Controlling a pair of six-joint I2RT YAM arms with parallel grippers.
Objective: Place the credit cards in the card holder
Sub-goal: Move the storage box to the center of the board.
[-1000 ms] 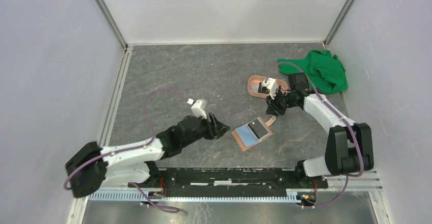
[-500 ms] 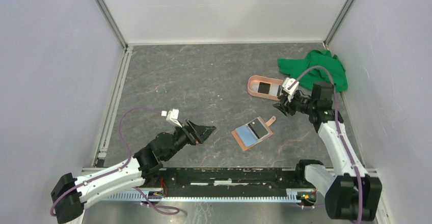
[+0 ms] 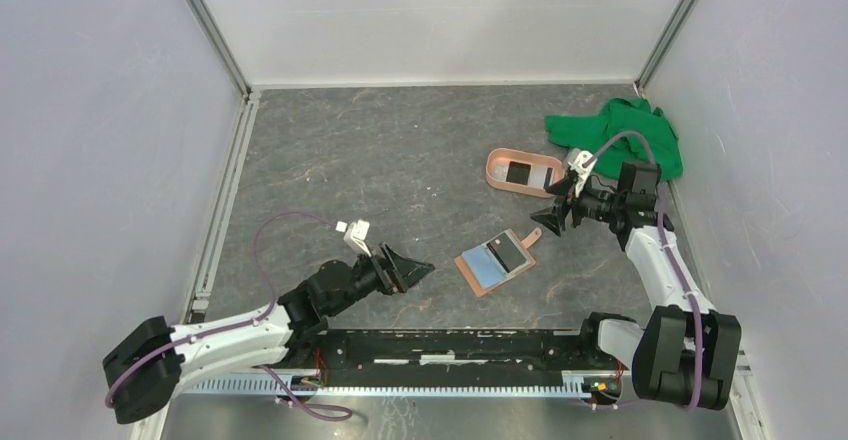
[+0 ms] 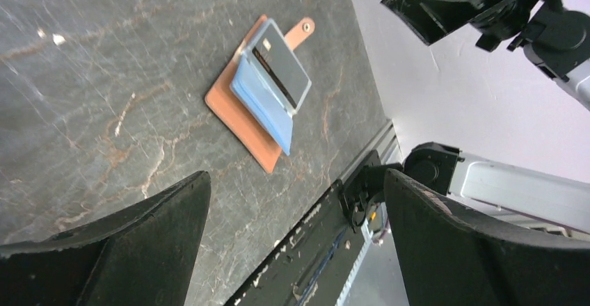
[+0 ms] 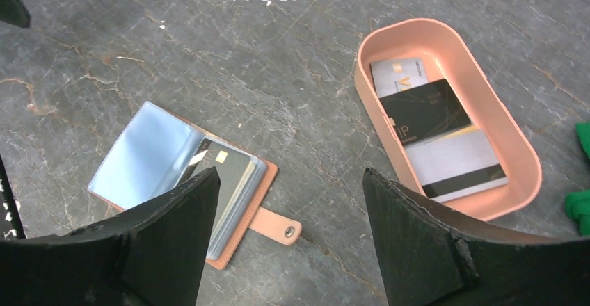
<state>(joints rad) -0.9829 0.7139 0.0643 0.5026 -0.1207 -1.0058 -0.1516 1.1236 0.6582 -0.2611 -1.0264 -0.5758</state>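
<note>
The card holder point(image 3: 494, 264) lies open on the table, tan with a snap tab, its blue-tinted sleeves up and a dark card in the top sleeve point(image 5: 229, 172). In the left wrist view the card holder point(image 4: 233, 108) lies ahead of the jaws. More credit cards rest in the pink tray: a black one point(image 5: 424, 111), a grey-white one with a black stripe point(image 5: 456, 163) and a pale one point(image 5: 395, 71) under them. My left gripper point(image 3: 418, 266) point(image 4: 297, 175) hangs open and empty left of the holder. My right gripper point(image 3: 546, 220) point(image 5: 290, 174) is open and empty, between holder and tray.
The pink oval tray point(image 3: 492, 172) point(image 5: 369, 90) sits behind and right of the holder. A green cloth point(image 3: 625, 135) point(image 5: 579, 202) is bunched in the back right corner. Grey walls close in the table on three sides, and a black rail runs along the near edge.
Both grippers have opened wide. The left arm drew back from the holder, then edged forward again. The right gripper pulled upward.
</note>
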